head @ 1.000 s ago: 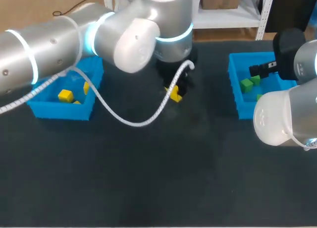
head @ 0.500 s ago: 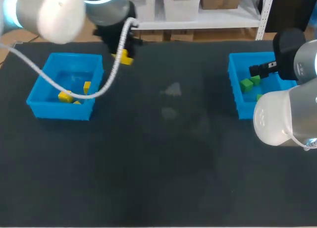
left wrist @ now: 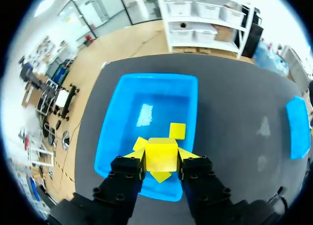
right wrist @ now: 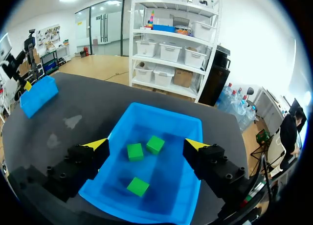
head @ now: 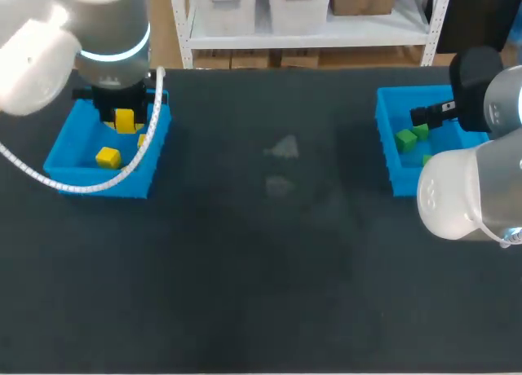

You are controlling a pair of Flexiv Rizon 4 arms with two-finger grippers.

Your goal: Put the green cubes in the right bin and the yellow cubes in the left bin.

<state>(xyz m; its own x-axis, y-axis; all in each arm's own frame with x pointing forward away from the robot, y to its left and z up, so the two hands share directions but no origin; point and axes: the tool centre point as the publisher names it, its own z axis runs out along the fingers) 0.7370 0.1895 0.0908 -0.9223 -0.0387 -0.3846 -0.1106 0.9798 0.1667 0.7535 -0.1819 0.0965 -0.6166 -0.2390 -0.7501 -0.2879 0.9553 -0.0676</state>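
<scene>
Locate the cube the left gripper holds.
In the left wrist view the held yellow cube sits between the fingers of the left gripper, above the left bin, over loose yellow cubes.

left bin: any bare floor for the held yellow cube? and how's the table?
Left bin: the half ahead of the held yellow cube is bare; loose yellow cubes crowd the near end beneath it. Table: wide bare stretch between the left bin and the right bin.

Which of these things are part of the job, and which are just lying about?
Job: left end effector, shut on held yellow cube; loose yellow cubes, left bin; green cubes, right bin; right end effector.
Lying about: pale smudges on the table.
</scene>
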